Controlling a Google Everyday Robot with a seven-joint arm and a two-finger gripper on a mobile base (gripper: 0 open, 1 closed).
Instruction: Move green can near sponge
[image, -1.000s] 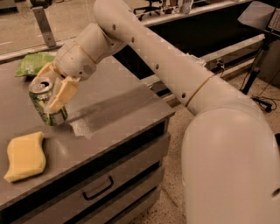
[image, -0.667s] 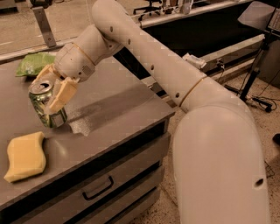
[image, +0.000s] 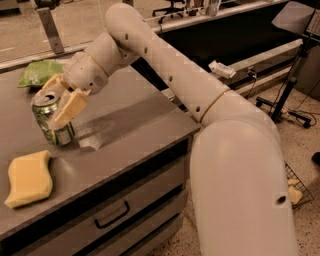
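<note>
The green can (image: 50, 125) stands upright on the grey table (image: 130, 130), with its silver top showing. My gripper (image: 55, 106) is at the can, with one yellow pad (image: 70, 107) across its right front and the other (image: 52, 84) behind its top rim. The jaws are opening around the can, whose base rests on the table. The pale-yellow sponge (image: 29, 179) lies flat near the table's front left edge, a short gap below and left of the can.
A flat green snack bag (image: 40, 72) lies at the back left of the table. A patch of reflected light shows on the table just right of the can. The table has drawers below its front edge (image: 112, 215). A black stand (image: 287, 95) is on the floor at right.
The can and gripper stay in the same spot on the table. The jaws have opened, and the near part of my arm has shifted a little in view.
</note>
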